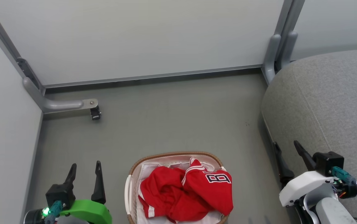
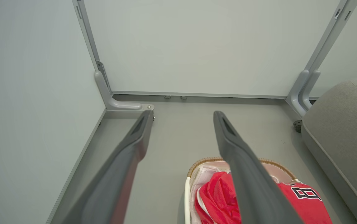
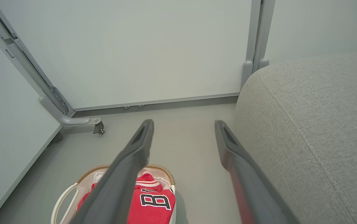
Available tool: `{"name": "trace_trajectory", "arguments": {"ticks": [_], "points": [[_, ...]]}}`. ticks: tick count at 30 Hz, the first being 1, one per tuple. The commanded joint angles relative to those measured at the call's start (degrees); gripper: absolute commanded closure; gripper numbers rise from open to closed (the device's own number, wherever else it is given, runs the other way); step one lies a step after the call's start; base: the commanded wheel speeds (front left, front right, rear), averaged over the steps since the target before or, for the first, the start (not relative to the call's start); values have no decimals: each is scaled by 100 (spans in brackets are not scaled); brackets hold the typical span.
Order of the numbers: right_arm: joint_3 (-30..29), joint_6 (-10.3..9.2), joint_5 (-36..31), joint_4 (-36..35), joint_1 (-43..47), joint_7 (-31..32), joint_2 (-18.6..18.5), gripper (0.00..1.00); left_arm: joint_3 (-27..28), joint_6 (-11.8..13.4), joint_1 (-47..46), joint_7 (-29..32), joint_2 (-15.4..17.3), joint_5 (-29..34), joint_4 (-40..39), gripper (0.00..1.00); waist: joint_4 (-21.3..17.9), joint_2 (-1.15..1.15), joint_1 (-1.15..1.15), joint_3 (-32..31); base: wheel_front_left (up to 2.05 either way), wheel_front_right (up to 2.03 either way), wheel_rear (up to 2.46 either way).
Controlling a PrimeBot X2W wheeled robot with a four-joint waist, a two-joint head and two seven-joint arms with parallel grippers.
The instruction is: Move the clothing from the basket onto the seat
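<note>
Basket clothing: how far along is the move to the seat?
Done: nothing; no garment lies on the visible part of the seat. In hand: nothing; left gripper and right gripper are open, either side of the basket. Left: all the clothing, lying in the basket.

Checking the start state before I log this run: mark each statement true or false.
1. The red clothing lies in the laundry basket. True.
2. The left pincer is shut on a garment. False: it is open and holds nothing.
3. The grey seat is on the robot's right of the basket. True.
4. The basket stands on the seat. False: it stands on the floor beside the seat.
5. The right pincer is open. True.
</note>
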Motion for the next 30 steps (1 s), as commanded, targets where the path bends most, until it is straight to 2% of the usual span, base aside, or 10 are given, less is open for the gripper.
{"name": "trace_trajectory", "arguments": {"ticks": [1, 20, 30], "points": [[7, 0, -143, -1, 18, -70, -19, 0, 25, -9, 51, -55, 8, 144, -54, 0, -8, 0, 0, 7, 0, 0, 0], [81, -1, -960, 147, -126, -274, -16, 0, 102, -100, 77, -261, -159, 1029, 111, 0, -124, 0, 0, 268, 0, 0, 0], [134, -1, -988, -58, -380, -307, -56, 0, -112, -252, -309, -290, -203, 1083, 479, 0, -307, 0, 0, 918, 0, 0, 0]]}}
